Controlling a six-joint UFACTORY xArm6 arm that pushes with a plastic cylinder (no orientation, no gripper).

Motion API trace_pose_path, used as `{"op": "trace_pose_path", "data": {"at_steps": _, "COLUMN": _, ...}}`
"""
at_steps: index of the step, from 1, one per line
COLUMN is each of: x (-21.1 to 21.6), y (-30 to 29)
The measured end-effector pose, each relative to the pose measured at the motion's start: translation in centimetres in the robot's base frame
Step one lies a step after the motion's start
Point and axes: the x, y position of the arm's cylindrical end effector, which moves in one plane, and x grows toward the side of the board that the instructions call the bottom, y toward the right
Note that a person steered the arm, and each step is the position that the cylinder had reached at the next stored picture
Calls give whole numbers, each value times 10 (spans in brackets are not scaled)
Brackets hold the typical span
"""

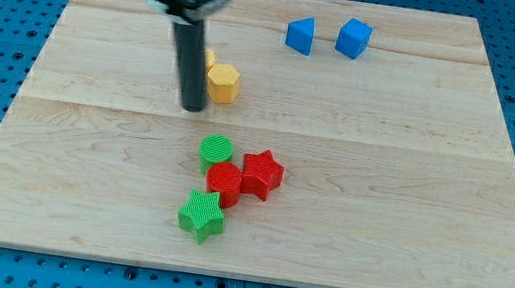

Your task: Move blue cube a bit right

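The blue cube [353, 38] sits near the view's top, right of centre. A second blue block [300, 35], wedge-like in shape, sits just to its left, apart from it. My tip [192, 109] rests on the board well to the left of and below both blue blocks, just left of a yellow hexagonal block [222, 84]. Another yellow block [209, 58] is mostly hidden behind the rod.
A green cylinder [216, 148], a red block [224, 182], a red star [261, 173] and a green star [202, 215] cluster below the tip. The wooden board [413, 186] lies on a blue pegboard.
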Motion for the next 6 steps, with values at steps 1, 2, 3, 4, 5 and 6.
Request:
{"op": "trace_pose_path", "data": {"at_steps": 1, "x": -5, "y": 9}}
{"op": "trace_pose_path", "data": {"at_steps": 2, "x": -8, "y": 56}}
{"op": "trace_pose_path", "data": {"at_steps": 3, "x": -29, "y": 180}}
{"op": "trace_pose_path", "data": {"at_steps": 4, "x": -81, "y": 254}}
{"op": "trace_pose_path", "data": {"at_steps": 5, "x": -140, "y": 239}}
{"op": "trace_pose_path", "data": {"at_steps": 6, "x": -151, "y": 197}}
